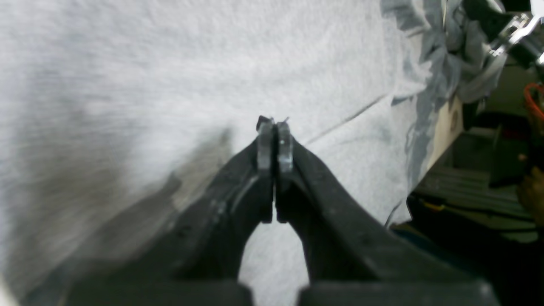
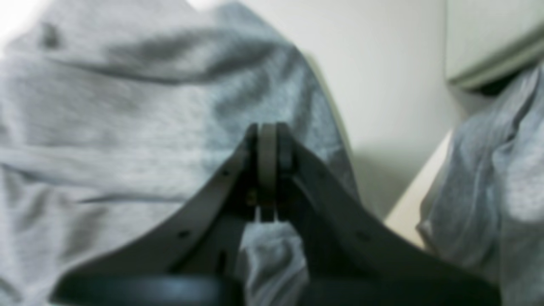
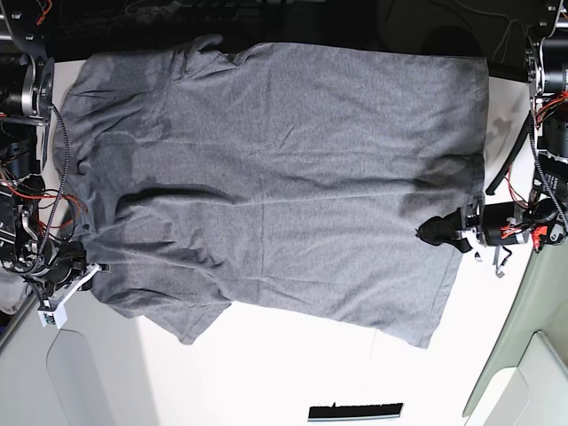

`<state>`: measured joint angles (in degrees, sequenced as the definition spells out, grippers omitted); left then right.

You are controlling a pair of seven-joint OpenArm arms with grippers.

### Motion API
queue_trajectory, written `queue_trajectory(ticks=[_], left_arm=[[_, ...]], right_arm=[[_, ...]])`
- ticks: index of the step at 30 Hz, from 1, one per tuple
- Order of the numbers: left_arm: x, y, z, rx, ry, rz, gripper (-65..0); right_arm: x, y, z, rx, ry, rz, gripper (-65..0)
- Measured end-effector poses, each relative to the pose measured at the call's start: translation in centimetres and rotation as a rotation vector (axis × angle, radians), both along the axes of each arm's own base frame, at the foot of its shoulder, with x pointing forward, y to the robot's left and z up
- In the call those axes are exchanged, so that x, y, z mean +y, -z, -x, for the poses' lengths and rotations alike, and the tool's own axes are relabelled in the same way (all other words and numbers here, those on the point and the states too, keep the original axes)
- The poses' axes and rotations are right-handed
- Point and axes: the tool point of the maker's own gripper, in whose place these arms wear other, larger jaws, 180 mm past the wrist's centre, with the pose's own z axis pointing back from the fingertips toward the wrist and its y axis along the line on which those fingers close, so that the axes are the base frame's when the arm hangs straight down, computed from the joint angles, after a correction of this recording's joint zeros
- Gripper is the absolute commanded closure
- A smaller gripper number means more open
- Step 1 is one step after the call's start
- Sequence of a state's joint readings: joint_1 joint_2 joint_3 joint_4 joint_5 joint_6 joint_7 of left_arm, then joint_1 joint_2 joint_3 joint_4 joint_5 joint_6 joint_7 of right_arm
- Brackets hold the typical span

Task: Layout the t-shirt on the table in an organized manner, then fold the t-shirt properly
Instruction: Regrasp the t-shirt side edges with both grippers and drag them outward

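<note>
White table (image 3: 293, 373) under spread t-shirt (image 3: 275, 177), left gripper (image 1: 274, 135) pressed together above cloth, right gripper (image 2: 267, 144) shut above shirt fabric

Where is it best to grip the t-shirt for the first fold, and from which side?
Probably at the t-shirt's hem edge, beside the left gripper, coming in from the base view's right side. That edge lies straight and flat on the table, so closed jaws can pinch it cleanly.

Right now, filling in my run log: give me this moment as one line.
phase: layout | t-shirt: spread on table, creased | left gripper: shut, at hem | right gripper: shut above t-shirt
</note>
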<state>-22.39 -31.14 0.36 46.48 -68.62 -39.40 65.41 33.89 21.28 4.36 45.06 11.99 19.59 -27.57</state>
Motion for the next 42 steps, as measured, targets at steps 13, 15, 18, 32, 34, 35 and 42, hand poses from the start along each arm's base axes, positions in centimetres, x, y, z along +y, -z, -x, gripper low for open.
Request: queue_trajectory(ticks=[13, 15, 18, 32, 34, 35, 42], left_arm=[[0.8, 0.1, 6.0, 0.057, 0.118, -0.026, 0.0], [0.2, 0.2, 7.8, 0.054, 0.165, -0.044, 0.0], [-0.2, 1.1, 11.0, 0.087, 0.22, -0.076, 0.0], [-0.2, 6.6, 12.6, -0.003, 0.213, -0.317, 0.0], [-0.6, 6.9, 12.0, -0.044, 0.217, -0.345, 0.0], [-0.7, 7.0, 11.8, -0.062, 0.216, -0.355, 0.0], [-1.1, 7.6, 7.1, -0.121, 0.158, -0.366, 0.0]], right_arm=[[5.2, 1.9, 12.9, 0.123, -0.176, -0.104, 0.0], [5.2, 2.4, 15.3, 0.143, -0.188, -0.104, 0.0], [4.2, 2.4, 17.5, 0.152, -0.176, -0.088, 0.0], [2.4, 7.5, 20.9, 0.225, -0.113, -0.184, 0.0], [2.1, 7.7, 19.8, 0.206, -0.1, -0.21, 0.0], [2.0, 7.8, 19.3, 0.204, -0.095, -0.22, 0.0], [0.4, 7.4, 13.9, 0.176, -0.025, -0.24, 0.0]])
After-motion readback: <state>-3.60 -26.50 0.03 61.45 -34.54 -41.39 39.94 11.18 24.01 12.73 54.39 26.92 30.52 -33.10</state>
